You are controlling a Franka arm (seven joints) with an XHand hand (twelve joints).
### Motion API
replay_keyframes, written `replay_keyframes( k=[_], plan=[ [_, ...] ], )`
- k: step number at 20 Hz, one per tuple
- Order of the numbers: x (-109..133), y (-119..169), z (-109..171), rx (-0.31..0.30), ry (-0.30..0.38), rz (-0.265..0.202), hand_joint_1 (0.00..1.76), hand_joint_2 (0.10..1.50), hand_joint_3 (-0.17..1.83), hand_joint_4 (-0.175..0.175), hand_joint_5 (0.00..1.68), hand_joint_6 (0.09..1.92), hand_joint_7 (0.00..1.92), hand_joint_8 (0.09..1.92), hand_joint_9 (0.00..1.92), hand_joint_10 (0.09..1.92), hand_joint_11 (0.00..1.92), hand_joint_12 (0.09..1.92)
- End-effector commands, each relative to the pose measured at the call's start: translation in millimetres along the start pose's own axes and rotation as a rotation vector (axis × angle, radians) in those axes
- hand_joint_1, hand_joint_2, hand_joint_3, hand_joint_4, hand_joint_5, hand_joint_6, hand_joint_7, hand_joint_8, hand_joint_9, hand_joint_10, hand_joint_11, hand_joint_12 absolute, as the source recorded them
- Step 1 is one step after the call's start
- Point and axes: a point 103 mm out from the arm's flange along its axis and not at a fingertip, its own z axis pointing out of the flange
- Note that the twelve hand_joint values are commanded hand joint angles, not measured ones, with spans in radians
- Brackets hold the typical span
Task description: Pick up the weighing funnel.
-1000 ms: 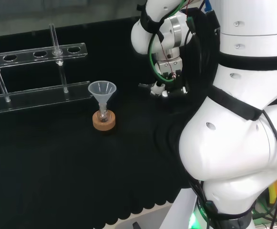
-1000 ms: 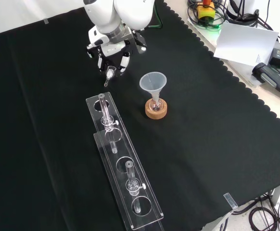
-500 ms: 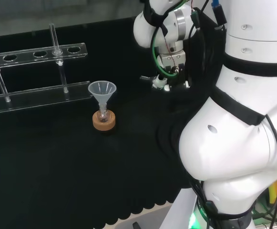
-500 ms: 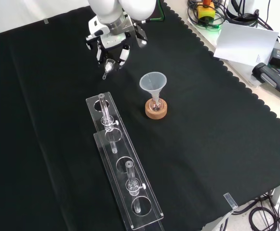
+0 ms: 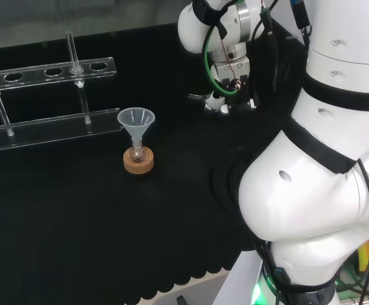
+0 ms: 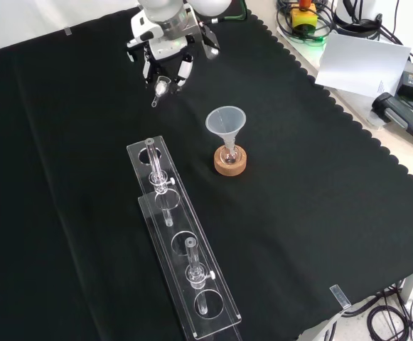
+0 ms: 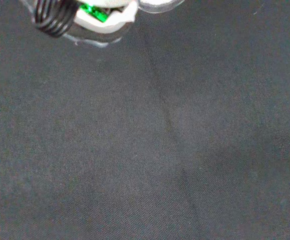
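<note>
**Front view: weighing funnel pinched in robot hand, off the desk**

Front view has the robot hand (image 6: 167, 53) near the top of the black cloth. Its fingers are curled in on the weighing funnel (image 6: 161, 89), a small clear piece pinched between them with the stem pointing down. It looks clear of the desk (image 6: 298, 213), not touching. The big funnel (image 6: 225, 122) sits in its flask on the cork ring (image 6: 231, 164), well apart and nearer the camera. The tube rack (image 6: 181, 241) is nearer yet. Step judged: grasp made, lift phase, nearly done. Next move calls for a steady rise without letting the slick piece slip or tip.
</note>
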Motion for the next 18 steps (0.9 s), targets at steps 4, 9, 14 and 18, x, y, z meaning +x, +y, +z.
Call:
replay_keyframes(
  k=[4, 9, 14, 18],
  plan=[
    [0.5, -3.9, -9.4, -0.012, -0.020, 0.002, 1.11, 0.73, 0.48, 0.175, 1.32, 0.50, 1.52, 0.34, 1.21, 0.18, 0.00, 1.40],
    [-0.9, -4.7, -12.3, -0.014, -0.017, -0.005, 1.11, 0.73, 0.48, 0.175, 1.32, 0.50, 1.53, 0.34, 1.21, 0.18, 0.00, 1.40],
    [-8.6, -5.1, -18.7, -0.026, -0.006, -0.005, 1.11, 0.72, 0.49, 0.175, 1.32, 0.51, 1.53, 0.34, 1.21, 0.18, 0.00, 1.40],
    [-14.4, -5.4, -19.0, -0.034, -0.003, -0.006, 1.11, 0.72, 0.49, 0.175, 1.32, 0.51, 1.53, 0.33, 1.21, 0.18, 0.00, 1.40]
  ],
)
